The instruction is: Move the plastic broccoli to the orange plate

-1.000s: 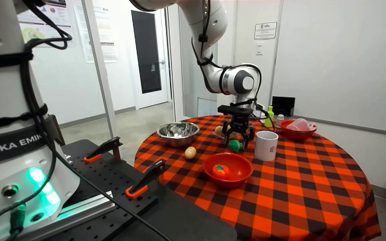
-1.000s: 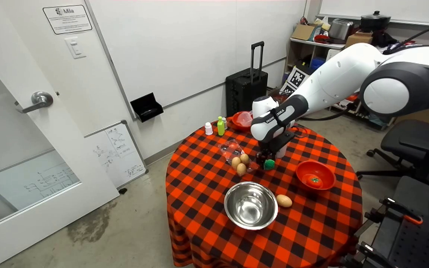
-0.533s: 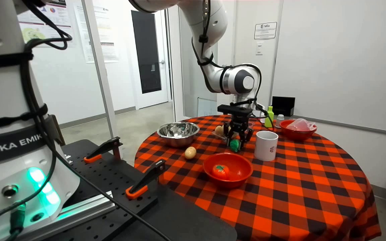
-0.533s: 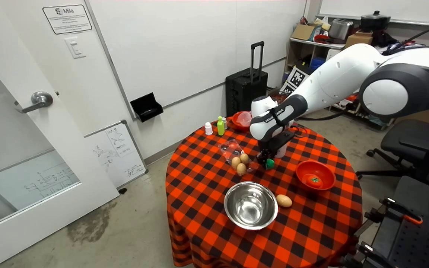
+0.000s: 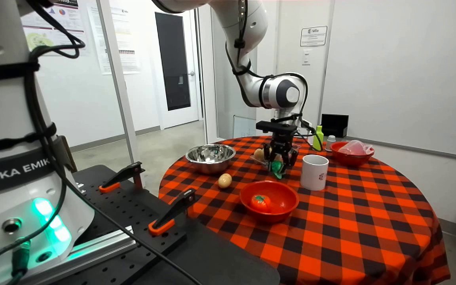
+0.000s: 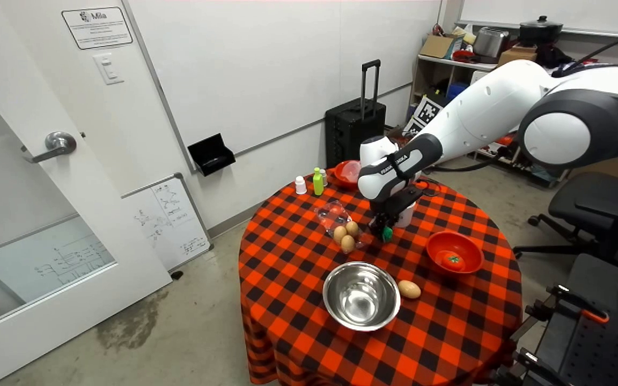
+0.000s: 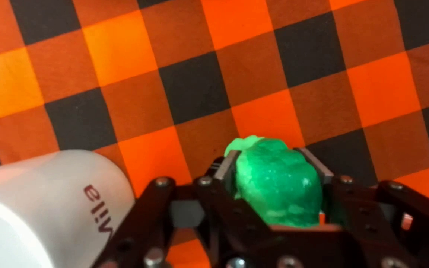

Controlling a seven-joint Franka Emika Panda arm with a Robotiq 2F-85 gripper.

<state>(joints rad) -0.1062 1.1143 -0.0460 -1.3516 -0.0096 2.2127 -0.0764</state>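
Note:
The plastic broccoli (image 7: 279,182), dark green and lumpy with a paler green part, sits between the two finger pads in the wrist view. My gripper (image 7: 270,152) is shut on it, one pad against each side. In both exterior views the gripper (image 5: 278,169) points down, and the broccoli (image 6: 387,234) shows at its tips, low over the checkered cloth. Whether it still touches the cloth I cannot tell. The orange plate (image 5: 286,198), a glossy red-orange dish with a raised rim, stands apart from the gripper, nearer the robot's base, and holds a toy tomato (image 5: 260,203).
A white mug (image 5: 312,176) stands close beside the gripper. Brown eggs in a clear carton (image 6: 337,213) lie on its opposite side. A metal bowl (image 6: 361,300), a loose egg (image 6: 409,289), a yellow-green bottle (image 6: 317,182) and another red bowl (image 5: 348,158) are also on the table.
The jaws have come together from wide apart onto the broccoli. The arm has moved slightly sideways, and the broccoli has turned and shifted a little with the gripper.

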